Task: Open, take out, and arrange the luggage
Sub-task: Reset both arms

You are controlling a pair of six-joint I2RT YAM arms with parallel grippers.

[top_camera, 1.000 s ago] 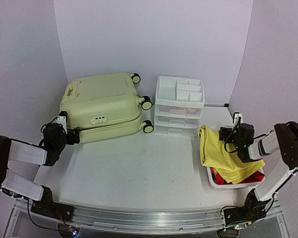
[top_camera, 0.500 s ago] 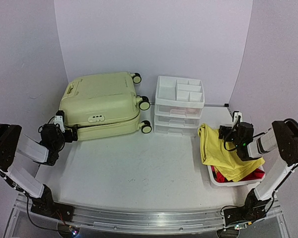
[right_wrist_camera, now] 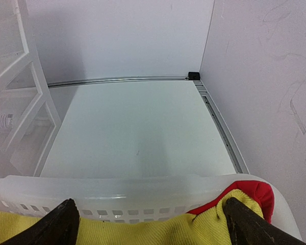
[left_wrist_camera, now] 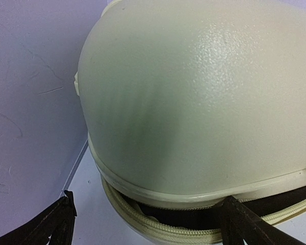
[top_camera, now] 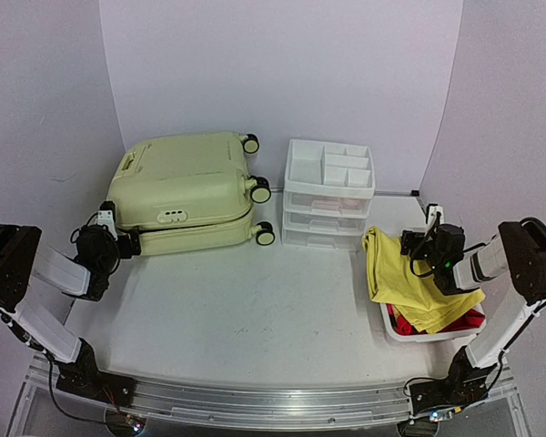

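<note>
The pale yellow-green luggage point(top_camera: 187, 187) lies flat at the back left, wheels toward the middle. Its two shells stand slightly apart at the near-left corner, showing zipper tape point(left_wrist_camera: 163, 229) and black lining. My left gripper point(top_camera: 126, 244) is open at that corner. In the left wrist view the left gripper point(left_wrist_camera: 148, 201) has one finger point(left_wrist_camera: 245, 224) in the gap under the upper shell point(left_wrist_camera: 204, 102) and the other finger point(left_wrist_camera: 58, 222) out over the table. My right gripper point(top_camera: 415, 246) hangs open over a yellow cloth point(top_camera: 396, 273), holding nothing.
A white drawer organizer point(top_camera: 329, 191) stands right of the luggage. A white mesh basket point(top_camera: 402, 335) at the right holds the yellow cloth point(right_wrist_camera: 143, 229) over a red one point(right_wrist_camera: 252, 191). Walls close in on the left, back and right.
My left arm has drawn its elbow back to the left, and its gripper has slid a little at the luggage corner. The luggage has shifted slightly left. The right arm has barely moved.
</note>
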